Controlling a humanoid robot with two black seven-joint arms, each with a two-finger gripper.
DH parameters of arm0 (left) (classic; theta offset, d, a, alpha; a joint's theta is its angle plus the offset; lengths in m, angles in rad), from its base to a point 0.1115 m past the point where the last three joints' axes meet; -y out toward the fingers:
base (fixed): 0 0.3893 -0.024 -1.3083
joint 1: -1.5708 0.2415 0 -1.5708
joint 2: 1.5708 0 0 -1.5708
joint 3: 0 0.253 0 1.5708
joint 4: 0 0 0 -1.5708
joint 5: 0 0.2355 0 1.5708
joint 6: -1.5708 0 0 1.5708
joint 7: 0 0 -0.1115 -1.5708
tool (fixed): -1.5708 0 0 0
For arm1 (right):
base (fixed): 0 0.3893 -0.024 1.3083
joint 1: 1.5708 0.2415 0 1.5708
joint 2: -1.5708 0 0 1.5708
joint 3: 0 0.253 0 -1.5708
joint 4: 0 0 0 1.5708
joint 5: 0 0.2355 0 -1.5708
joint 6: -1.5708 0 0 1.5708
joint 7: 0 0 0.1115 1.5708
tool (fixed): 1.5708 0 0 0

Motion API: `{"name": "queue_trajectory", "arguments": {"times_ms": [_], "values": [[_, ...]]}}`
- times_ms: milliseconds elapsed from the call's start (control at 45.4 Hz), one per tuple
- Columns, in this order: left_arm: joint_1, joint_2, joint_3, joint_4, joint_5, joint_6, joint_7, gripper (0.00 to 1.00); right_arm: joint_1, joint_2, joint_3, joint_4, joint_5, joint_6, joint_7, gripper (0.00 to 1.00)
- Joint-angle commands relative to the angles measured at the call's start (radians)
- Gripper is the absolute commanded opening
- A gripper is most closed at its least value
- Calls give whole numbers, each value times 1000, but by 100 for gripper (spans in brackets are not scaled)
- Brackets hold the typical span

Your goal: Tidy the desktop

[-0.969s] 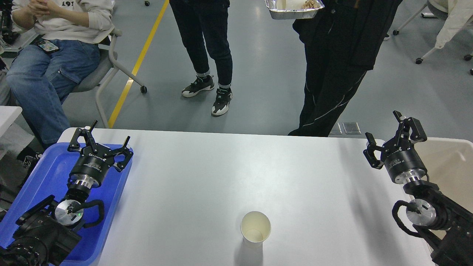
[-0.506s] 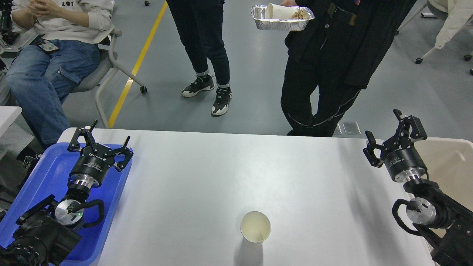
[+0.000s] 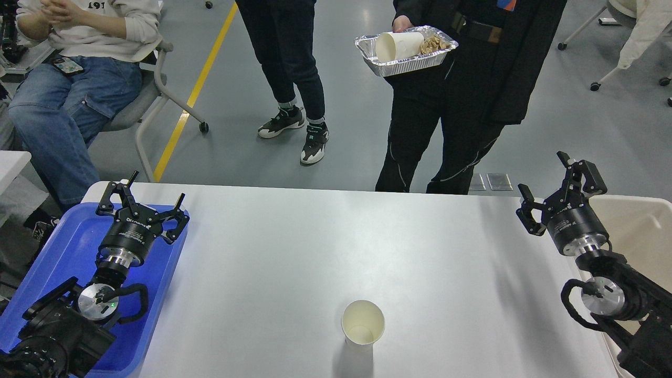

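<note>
The light grey-white desktop (image 3: 336,247) fills the lower half of the head view. An empty cream paper cup (image 3: 363,323) stands upright on it near the front edge, right of the middle. My left gripper (image 3: 152,191) is open and empty, hovering over the far end of the blue tray (image 3: 63,247) at the desktop's left side. My right gripper (image 3: 543,181) is open and empty near the far right corner, beside the beige bin (image 3: 638,231). Both grippers are far from the cup.
A person in black stands at the table's far edge holding a foil tray (image 3: 407,50) with a paper cup and scraps. Another person stands behind. A seated person on a chair (image 3: 142,105) is at the far left.
</note>
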Motion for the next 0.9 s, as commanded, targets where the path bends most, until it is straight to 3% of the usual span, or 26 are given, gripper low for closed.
{"name": "queue_trajectory", "arguments": {"times_ms": [0, 440, 506, 661, 881], "values": [[-1, 0, 0, 0, 0, 0, 0, 100, 11, 3, -3, 10, -1, -26, -24, 100], [-1, 0, 0, -2, 2, 0, 2, 100, 55, -27, -26, 14, -6, -57, -37, 100], [-1, -2, 0, -2, 2, 0, 2, 100, 63, -33, -32, 19, -10, -62, -56, 100], [-3, -2, 0, -2, 3, 0, 2, 100, 92, -69, -107, 71, -20, -100, -150, 100], [-1, 0, 0, -2, 3, 0, 2, 100, 152, -178, -208, 270, -72, -128, -152, 100]]}}
